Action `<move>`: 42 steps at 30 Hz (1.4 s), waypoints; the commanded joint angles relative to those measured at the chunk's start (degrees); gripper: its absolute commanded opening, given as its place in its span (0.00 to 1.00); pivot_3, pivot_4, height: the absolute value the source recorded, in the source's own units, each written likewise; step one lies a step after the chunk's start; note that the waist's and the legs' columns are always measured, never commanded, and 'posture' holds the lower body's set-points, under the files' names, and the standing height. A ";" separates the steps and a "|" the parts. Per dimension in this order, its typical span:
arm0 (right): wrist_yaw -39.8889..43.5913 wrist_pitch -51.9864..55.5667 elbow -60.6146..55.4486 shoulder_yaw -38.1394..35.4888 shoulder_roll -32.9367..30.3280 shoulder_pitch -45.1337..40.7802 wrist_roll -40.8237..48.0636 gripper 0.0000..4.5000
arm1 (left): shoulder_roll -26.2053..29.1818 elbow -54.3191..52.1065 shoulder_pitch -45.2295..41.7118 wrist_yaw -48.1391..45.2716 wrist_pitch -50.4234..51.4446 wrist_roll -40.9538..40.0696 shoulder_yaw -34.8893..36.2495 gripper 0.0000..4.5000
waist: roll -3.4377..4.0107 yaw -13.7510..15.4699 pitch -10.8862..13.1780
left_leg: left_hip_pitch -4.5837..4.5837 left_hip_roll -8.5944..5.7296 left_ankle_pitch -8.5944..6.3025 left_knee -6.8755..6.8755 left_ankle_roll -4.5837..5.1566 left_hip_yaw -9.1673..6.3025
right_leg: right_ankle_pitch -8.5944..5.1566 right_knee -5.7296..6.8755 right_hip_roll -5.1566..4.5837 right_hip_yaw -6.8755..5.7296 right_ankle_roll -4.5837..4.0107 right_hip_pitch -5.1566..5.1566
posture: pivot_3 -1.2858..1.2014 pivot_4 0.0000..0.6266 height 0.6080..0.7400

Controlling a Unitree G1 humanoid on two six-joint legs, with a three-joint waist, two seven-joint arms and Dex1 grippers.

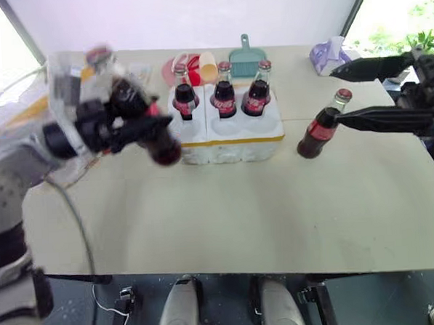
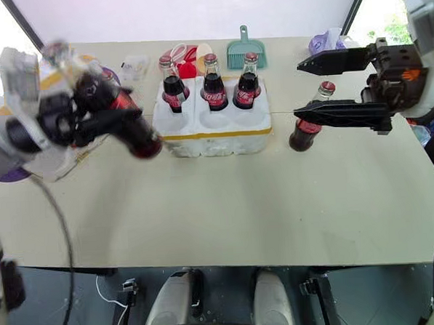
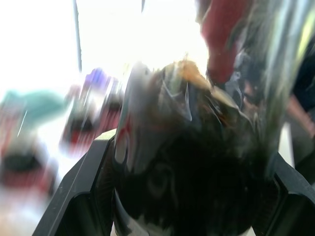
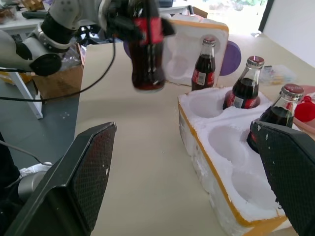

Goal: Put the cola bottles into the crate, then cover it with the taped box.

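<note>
Our left gripper (image 2: 109, 117) pinches a dark cola bottle (image 2: 124, 120) above the table (image 2: 219, 206), red label unreadable. Our right gripper (image 2: 311, 88) stands spread. Three bottles (image 2: 213, 86) sit in the yellow-banded white crate (image 2: 215, 133).

1. Three cola bottles (image 1: 225, 89) stand upright in the crate's far wells.
2. The crate (image 1: 230, 136), white foam banded in yellow, sits toward the table's far edge.
3. One bottle (image 1: 319, 129) stands right of the crate.
4. Another bottle (image 2: 120, 116) hangs tilted above the table, left of the crate.
</note>
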 commanded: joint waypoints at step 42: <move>-6.85 -6.78 -1.97 2.23 3.11 4.07 -2.28 1.00 | -17.50 18.62 -4.36 -1.13 -16.85 34.67 -11.34 1.00 | 0.02 -2.77 0.01 | -0.04 0.03 -0.05 -0.09 0.10 0.06 | 0.03 -0.04 0.02 0.08 0.05 -0.21 | 0.52 0.24 0.97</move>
